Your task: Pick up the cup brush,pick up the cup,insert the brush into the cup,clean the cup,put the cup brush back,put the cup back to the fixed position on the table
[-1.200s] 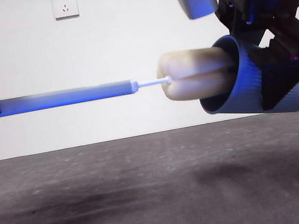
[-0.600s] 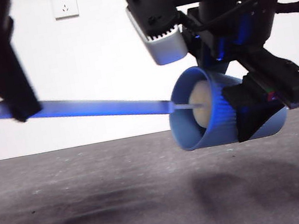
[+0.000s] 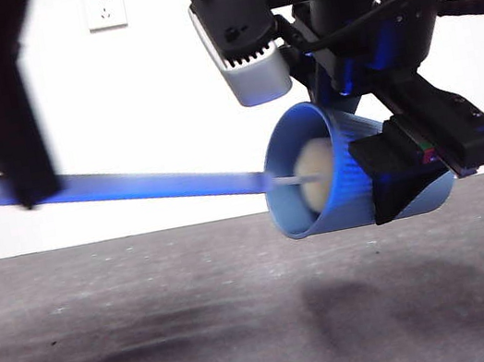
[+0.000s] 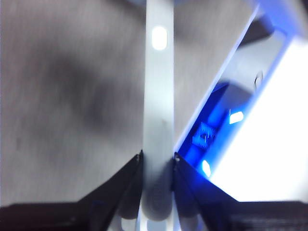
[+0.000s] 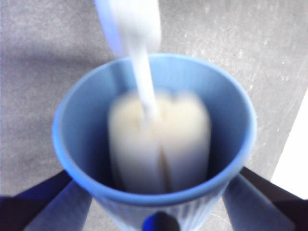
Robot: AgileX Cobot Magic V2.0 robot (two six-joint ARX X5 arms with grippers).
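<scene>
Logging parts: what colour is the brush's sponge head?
Cream-yellow sponge head, clearest in the right wrist view.

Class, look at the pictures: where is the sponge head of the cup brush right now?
The sponge head sits inside the cup, which the right gripper holds tilted above the table, right of centre in the front view; the left gripper clamps the handle.

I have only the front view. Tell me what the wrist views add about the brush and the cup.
Observer: In the right wrist view the sponge head sits wholly inside the cup, below its rim.
Operator: Confirm which tool holds the cup.
Observer: The right tool; its jaws flank the cup's ribbed wall on both sides.
Operator: Report the brush grip.
Observer: The left tool is shut on the cup brush; both jaws press the flat grey handle's edges.
Operator: Say what lies under the cup.
Observer: Only the table, well below; the cup is held in the air.
</scene>
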